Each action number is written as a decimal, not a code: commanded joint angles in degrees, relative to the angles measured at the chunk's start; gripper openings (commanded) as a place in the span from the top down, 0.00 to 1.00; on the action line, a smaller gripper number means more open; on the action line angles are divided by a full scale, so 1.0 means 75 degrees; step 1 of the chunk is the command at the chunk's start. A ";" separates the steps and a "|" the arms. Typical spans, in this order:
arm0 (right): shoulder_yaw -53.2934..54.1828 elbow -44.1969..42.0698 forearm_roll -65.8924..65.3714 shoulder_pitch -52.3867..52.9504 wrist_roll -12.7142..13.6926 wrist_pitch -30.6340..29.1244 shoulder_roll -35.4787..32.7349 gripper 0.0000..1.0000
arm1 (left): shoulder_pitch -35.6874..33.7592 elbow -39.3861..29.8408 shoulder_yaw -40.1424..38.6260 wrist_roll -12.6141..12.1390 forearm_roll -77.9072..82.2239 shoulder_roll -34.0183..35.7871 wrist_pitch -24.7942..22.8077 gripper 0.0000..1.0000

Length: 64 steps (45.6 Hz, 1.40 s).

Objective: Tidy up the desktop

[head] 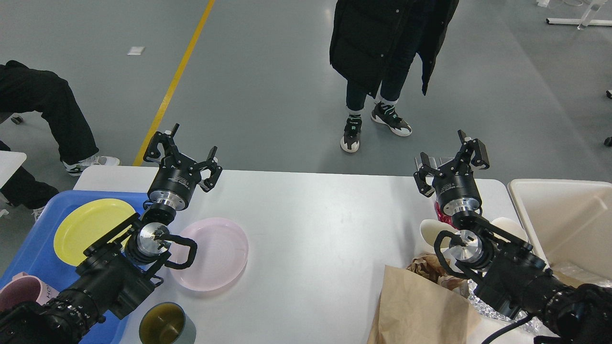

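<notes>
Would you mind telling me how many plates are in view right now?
2. The yellow plate lies in the blue tray at the left; the pink plate sits on the desktop just beside the tray. Clutter at the right may hide more.

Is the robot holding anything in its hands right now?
No. Both the left gripper and the right gripper are open and empty, raised above the large white rectangular desktop.
</notes>
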<state>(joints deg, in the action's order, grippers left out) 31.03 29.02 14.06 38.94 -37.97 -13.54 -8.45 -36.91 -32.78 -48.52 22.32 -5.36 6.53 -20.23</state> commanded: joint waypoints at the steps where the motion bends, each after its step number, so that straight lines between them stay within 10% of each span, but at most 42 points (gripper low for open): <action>1: 0.0000 0.0045 0.0000 0.0000 0.0000 0.0000 -0.0009 0.00 | 0.0012 0.0000 0.0000 -0.0023 0.0012 0.0009 -0.0067 0.04; 47: 0.0000 -0.0049 0.0000 0.0012 0.0000 0.0000 -0.0009 0.00 | -0.0012 0.0012 0.0035 -0.0023 0.0000 0.0056 -0.0197 0.04; 64: 0.0000 -0.0049 0.0000 0.0023 0.0000 0.0000 -0.0009 0.00 | -0.1018 -0.0047 0.2085 -0.0129 0.0094 0.0571 0.0658 0.04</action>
<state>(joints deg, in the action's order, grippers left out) 31.03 28.65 14.06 39.09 -37.97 -13.53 -8.51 -40.79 -33.13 -37.80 21.36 -4.77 9.11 -18.01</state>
